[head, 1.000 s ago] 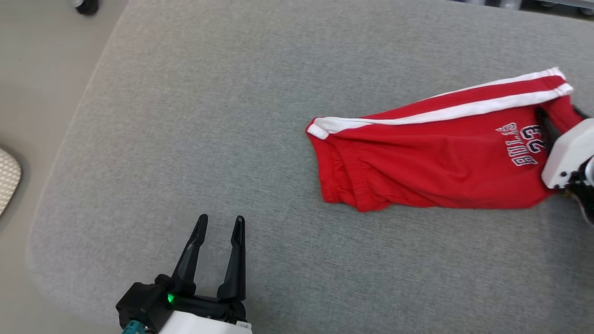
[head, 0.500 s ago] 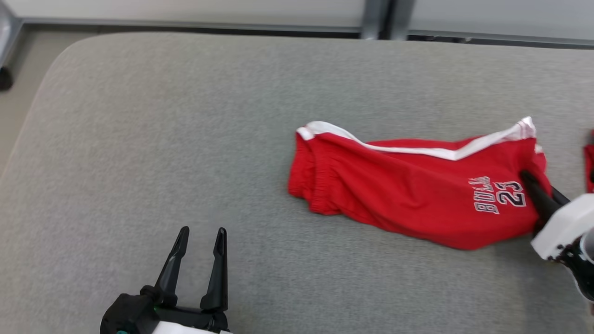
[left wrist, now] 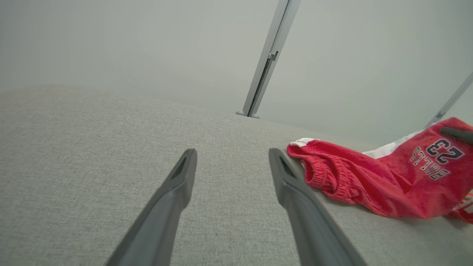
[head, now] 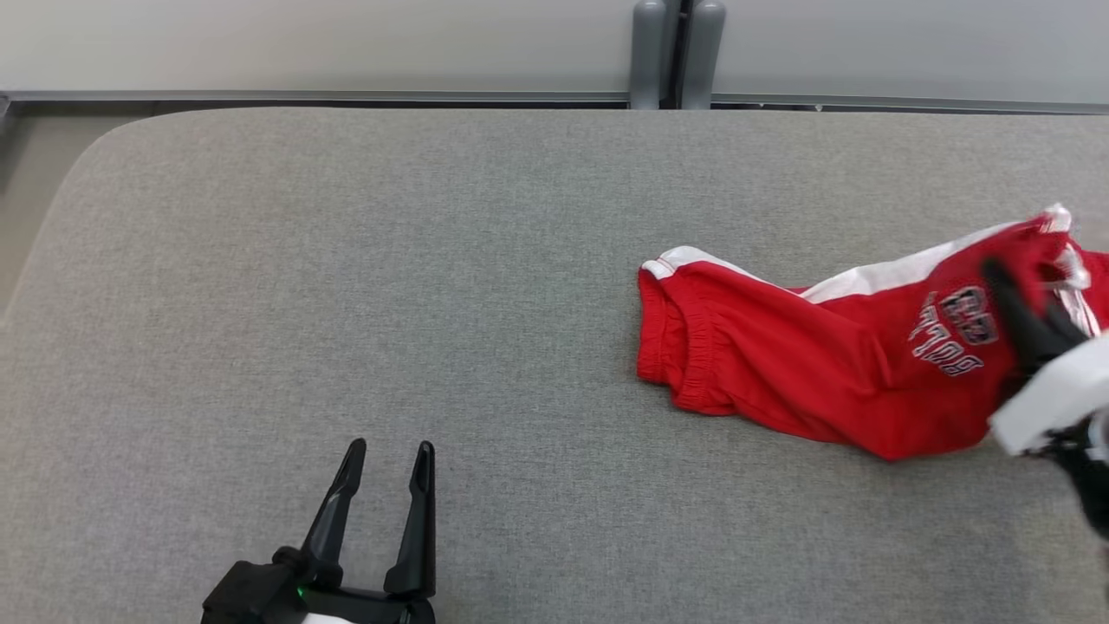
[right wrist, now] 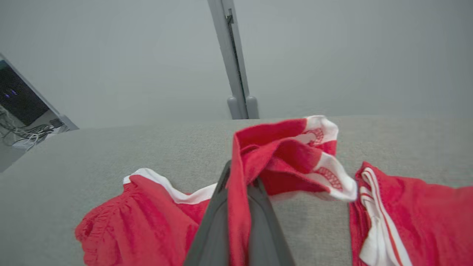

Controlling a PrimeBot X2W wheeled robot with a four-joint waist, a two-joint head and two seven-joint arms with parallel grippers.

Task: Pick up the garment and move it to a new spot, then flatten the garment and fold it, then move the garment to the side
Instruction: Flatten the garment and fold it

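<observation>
The garment [head: 814, 364], red shorts with white side stripes and a "23" print, lies at the right of the grey padded table [head: 346, 260]. My right gripper [head: 996, 276] is shut on the leg hem and holds that end raised; the waistband end rests on the table. In the right wrist view a fold of red cloth [right wrist: 258, 155] is pinched between the two fingers. My left gripper [head: 387, 452] stands open at the lower left, well clear of the garment [left wrist: 369, 173], with bare table between its fingers.
A grey post [head: 665, 52] and a pale wall stand behind the table's far edge. The table's rounded left corner [head: 78, 165] drops to the floor. A dark screen and cables [right wrist: 18, 111] sit beyond the table.
My right gripper has shut on the garment's leg end and lifted it. The head camera has tilted up, bringing the far wall into view. The left gripper has stayed open.
</observation>
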